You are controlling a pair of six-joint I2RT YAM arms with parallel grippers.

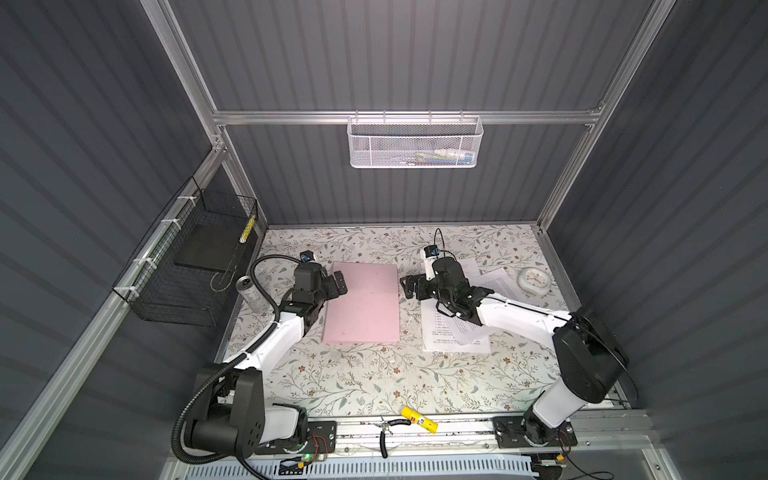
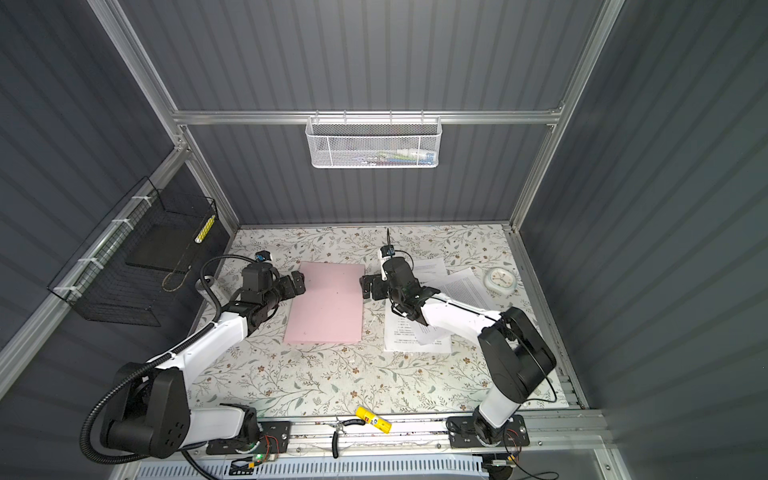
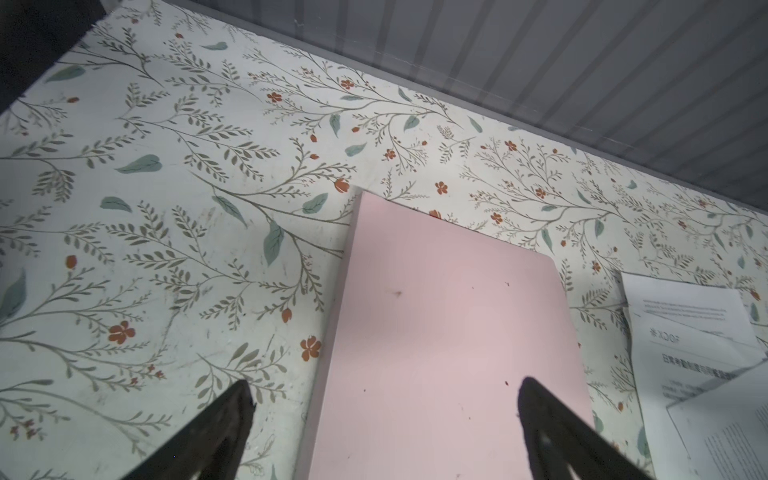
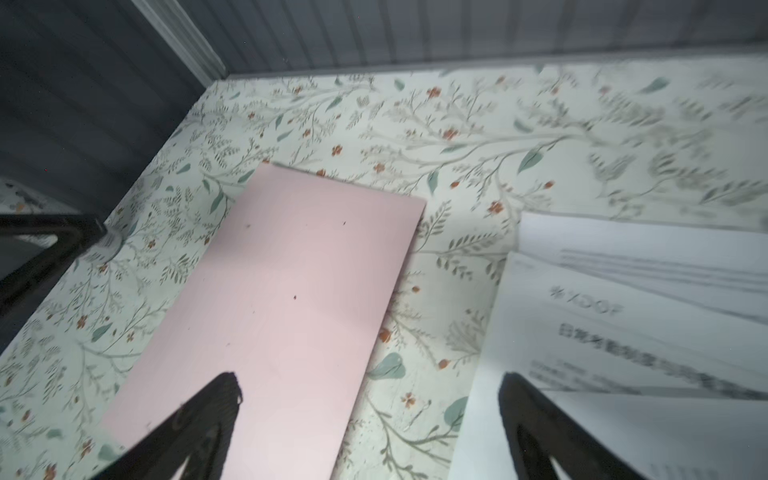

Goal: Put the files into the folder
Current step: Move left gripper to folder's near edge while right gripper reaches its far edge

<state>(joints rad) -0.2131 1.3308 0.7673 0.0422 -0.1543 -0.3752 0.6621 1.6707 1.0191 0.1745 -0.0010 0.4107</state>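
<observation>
The folder (image 1: 361, 303) lies closed and flat on the floral table (image 1: 374, 382), between the two arms. The left gripper (image 1: 340, 284) is positioned at the folder's far left edge, jaws spread wide and empty; the right gripper (image 1: 407, 287) is positioned just beside the far right edge, jaws likewise spread and empty. The files (image 1: 438, 332) lie loosely overlapped right of the folder, partly under the right arm.
</observation>
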